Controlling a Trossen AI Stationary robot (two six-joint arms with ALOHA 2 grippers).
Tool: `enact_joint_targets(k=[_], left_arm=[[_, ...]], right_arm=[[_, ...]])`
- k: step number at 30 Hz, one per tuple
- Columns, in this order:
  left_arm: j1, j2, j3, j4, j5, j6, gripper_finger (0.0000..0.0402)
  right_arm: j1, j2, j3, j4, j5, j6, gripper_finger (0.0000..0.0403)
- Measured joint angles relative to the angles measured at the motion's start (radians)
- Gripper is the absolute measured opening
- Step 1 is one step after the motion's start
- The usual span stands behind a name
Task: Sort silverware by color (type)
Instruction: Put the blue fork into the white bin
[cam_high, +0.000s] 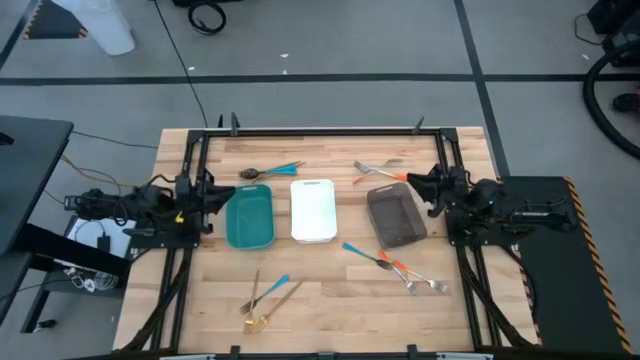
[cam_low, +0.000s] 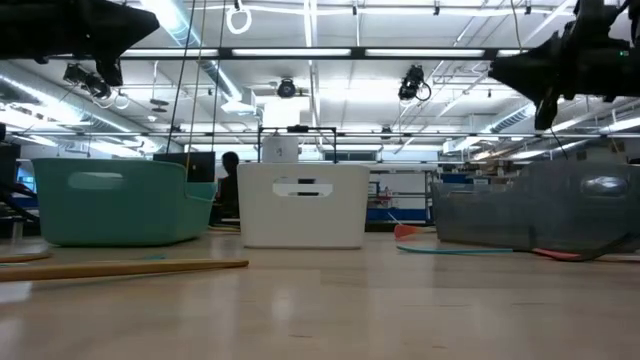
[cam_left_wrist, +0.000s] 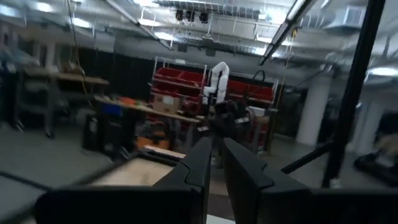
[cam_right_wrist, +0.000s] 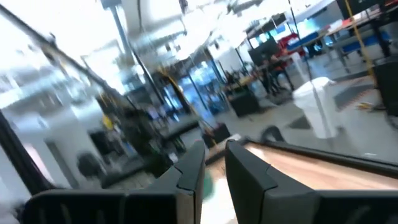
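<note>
The silverware lies loose on the wooden table (cam_high: 330, 300). A blue-handled spoon (cam_high: 268, 171) and orange-handled forks (cam_high: 378, 170) lie behind the trays. Blue- and orange-handled pieces (cam_high: 378, 259) and forks (cam_high: 425, 284) lie at the near right. Gold and blue ones (cam_high: 265, 298) lie at the near left. My left gripper (cam_high: 214, 196) hangs raised at the left edge beside the teal tray (cam_high: 250, 217). My right gripper (cam_high: 418, 184) hangs raised at the right edge by the grey-brown tray (cam_high: 396, 215). Each has its fingers nearly together with nothing between them (cam_left_wrist: 216, 144) (cam_right_wrist: 214, 146).
A white tray (cam_high: 312, 210) stands between the teal and grey-brown ones in the table's middle. A black frame (cam_high: 320, 132) runs along the table's far edge and down both sides. In the low view a gold handle (cam_low: 120, 267) lies in front of the teal tray (cam_low: 115, 202).
</note>
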Motion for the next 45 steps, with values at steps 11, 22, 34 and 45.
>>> enact_joint_targets(k=[11,22,34,45], left_arm=[[0.013,0.0,0.0,0.074,0.02,0.012,0.0048],[0.079,0.014,0.0,0.205,-0.112,0.114,0.0048],[0.193,0.289,0.057,0.224,-0.167,0.028,0.0048],[0.214,0.474,0.091,0.243,-0.167,-0.016,0.0048]], right_arm=[[0.0,0.001,0.0,0.077,0.04,0.045,0.007],[-0.001,0.187,0.001,0.083,0.094,0.046,0.007],[-0.052,0.458,0.215,-0.078,0.097,-0.011,0.007],[-0.128,0.719,0.486,-0.434,0.085,-0.013,0.007]])
